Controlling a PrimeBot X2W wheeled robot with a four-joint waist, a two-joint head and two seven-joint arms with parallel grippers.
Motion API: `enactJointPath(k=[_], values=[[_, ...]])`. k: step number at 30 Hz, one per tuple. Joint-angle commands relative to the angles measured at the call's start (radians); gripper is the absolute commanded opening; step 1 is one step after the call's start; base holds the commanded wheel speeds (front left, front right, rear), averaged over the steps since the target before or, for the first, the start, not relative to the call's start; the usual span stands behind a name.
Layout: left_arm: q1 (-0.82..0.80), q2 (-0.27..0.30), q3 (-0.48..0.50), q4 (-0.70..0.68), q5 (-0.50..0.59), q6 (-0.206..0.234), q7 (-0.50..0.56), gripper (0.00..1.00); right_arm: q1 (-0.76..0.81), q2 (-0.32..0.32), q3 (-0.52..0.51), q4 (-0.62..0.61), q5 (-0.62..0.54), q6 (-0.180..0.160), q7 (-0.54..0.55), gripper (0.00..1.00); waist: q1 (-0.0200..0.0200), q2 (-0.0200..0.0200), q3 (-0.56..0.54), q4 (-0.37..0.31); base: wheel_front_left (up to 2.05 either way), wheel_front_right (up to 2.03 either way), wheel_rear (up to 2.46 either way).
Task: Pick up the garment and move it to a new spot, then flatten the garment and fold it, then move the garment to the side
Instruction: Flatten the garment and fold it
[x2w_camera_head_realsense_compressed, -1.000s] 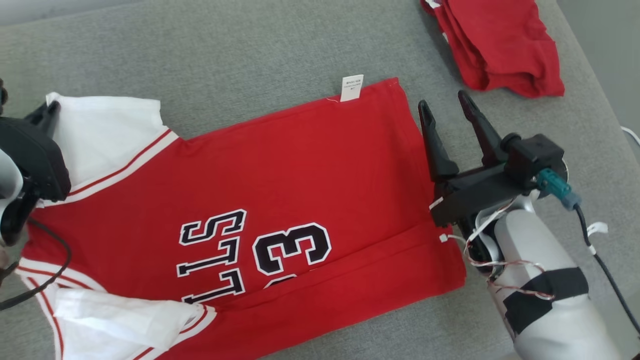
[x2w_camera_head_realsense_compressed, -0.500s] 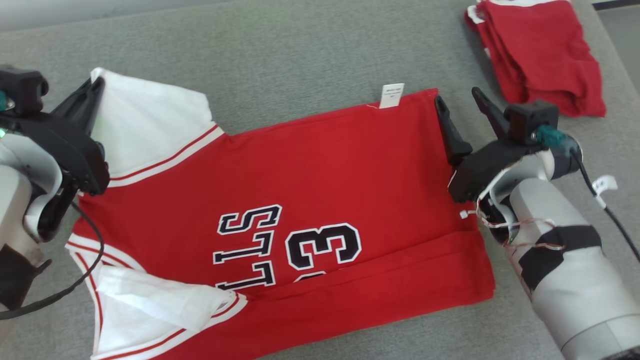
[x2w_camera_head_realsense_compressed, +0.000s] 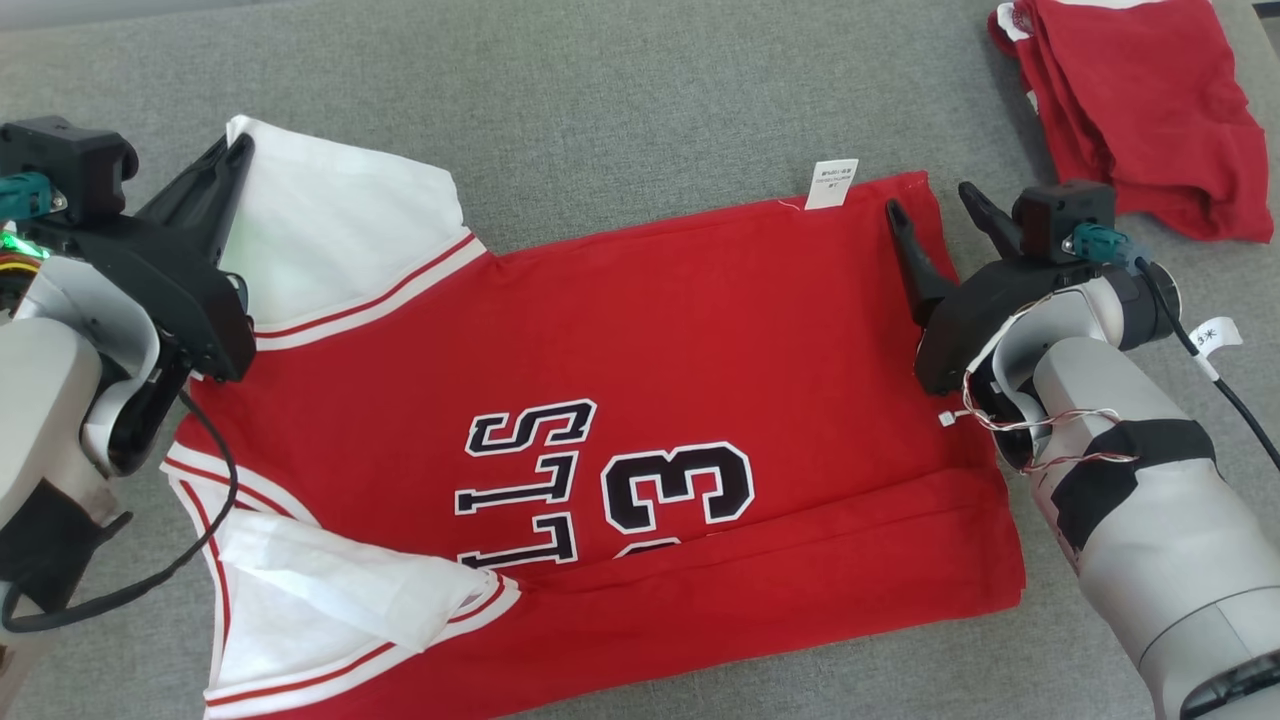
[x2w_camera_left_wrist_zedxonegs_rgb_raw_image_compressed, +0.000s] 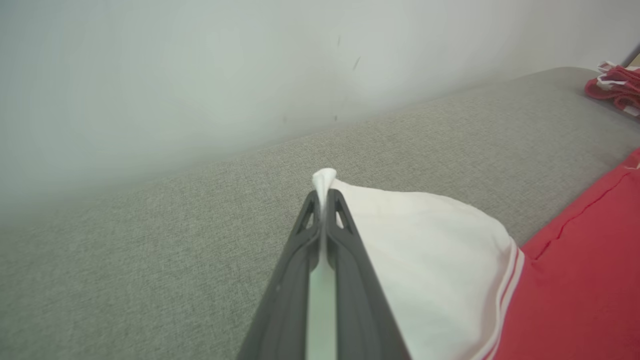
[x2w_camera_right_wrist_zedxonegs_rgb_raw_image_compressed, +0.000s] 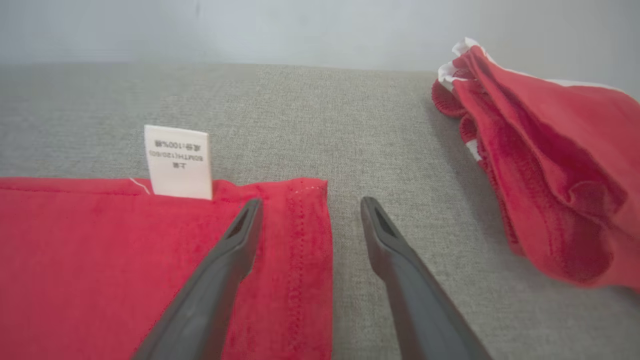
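Note:
The garment (x2w_camera_head_realsense_compressed: 640, 340), a red jersey with white sleeves and black lettering, lies spread on the grey cushioned surface (x2w_camera_head_realsense_compressed: 620, 110). My left gripper (x2w_camera_head_realsense_compressed: 238, 145) is shut on the tip of the upper white sleeve (x2w_camera_head_realsense_compressed: 340, 230). In the left wrist view the sleeve (x2w_camera_left_wrist_zedxonegs_rgb_raw_image_compressed: 430, 240) is pinched between the closed fingers of the left gripper (x2w_camera_left_wrist_zedxonegs_rgb_raw_image_compressed: 324, 195). My right gripper (x2w_camera_head_realsense_compressed: 930, 200) stands open at the hem's far corner, one finger over the red cloth (x2w_camera_right_wrist_zedxonegs_rgb_raw_image_compressed: 100, 260) and the other over bare cushion. The edge of the hem corner is between the right gripper's (x2w_camera_right_wrist_zedxonegs_rgb_raw_image_compressed: 311, 201) fingers. A white care label (x2w_camera_right_wrist_zedxonegs_rgb_raw_image_compressed: 177, 162) sticks out beside it.
A second, crumpled red garment (x2w_camera_head_realsense_compressed: 1140, 100) lies at the far right corner, and it appears as a red heap (x2w_camera_right_wrist_zedxonegs_rgb_raw_image_compressed: 545, 160) in the right wrist view. A pale wall (x2w_camera_left_wrist_zedxonegs_rgb_raw_image_compressed: 200, 75) runs behind the cushion. The lower white sleeve (x2w_camera_head_realsense_compressed: 330, 600) is folded over itself.
The head camera has shifted, sliding the whole picture right and down. My right gripper has moved left onto the hem corner, nearer the label. The left gripper still holds the sleeve tip.

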Motion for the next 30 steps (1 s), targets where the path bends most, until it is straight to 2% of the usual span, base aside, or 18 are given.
enactJointPath(k=[1, 7, 9, 10, 11, 12, 23, 30], values=[[-0.015, -0.002, -0.004, -0.003, -0.004, 0.002, -0.007, 0.0, -0.018, -0.004, 0.004, 0.004, 0.008, -0.003, -0.003, 1.0, 0.0, -0.0001, 0.002, 0.0, 0.0, 0.0, 0.0], [-0.036, 0.0, -0.019, -0.009, -0.012, 0.002, -0.017, 0.0, -0.049, -0.004, 0.033, 0.04, 0.037, -0.003, -0.011, 1.0, 0.0, -0.0001, 0.025, 0.003, 0.0, 0.0, 0.0], [-0.043, 0.0, -0.023, -0.012, -0.014, 0.002, -0.02, 0.0, -0.06, -0.003, 0.041, 0.054, 0.044, -0.003, -0.004, 0.62, 0.0, -0.0001, 0.033, 0.007, 0.0, 0.0, 0.0], [-0.045, -0.001, -0.027, -0.014, -0.014, 0.002, -0.021, 0.0, -0.066, -0.002, 0.045, 0.06, 0.05, -0.003, -0.006, 0.4, 0.0, -0.0001, 0.036, 0.009, 0.0, 0.0, 0.0], [-0.046, 0.0, -0.031, -0.014, -0.015, 0.002, -0.023, 0.0, -0.071, -0.002, 0.049, 0.065, 0.053, -0.003, -0.01, 0.11, 0.0, -0.0001, 0.038, 0.01, 0.0, 0.0, 0.0], [-0.048, 0.0, -0.033, -0.013, -0.016, 0.002, -0.024, 0.0, -0.076, -0.001, 0.052, 0.07, 0.058, -0.003, -0.011, 0.0, 0.0, -0.0001, 0.04, 0.012, 0.0, 0.0, 0.0], [-0.064, -0.001, -0.036, 0.013, -0.026, 0.002, -0.09, 0.0, -0.111, -0.019, 0.067, 0.095, 0.089, -0.003, -0.077, 0.0, 0.0, -0.0001, 0.005, 0.026, 0.0, 0.0, 0.0], [0.006, -0.017, -0.049, 0.004, -0.039, 0.002, -0.143, 0.0, -0.035, -0.025, 0.061, 0.069, 0.114, -0.003, -0.09, 0.0, 0.0, -0.0001, -0.06, 0.035, 0.0, 0.0, 0.0]])
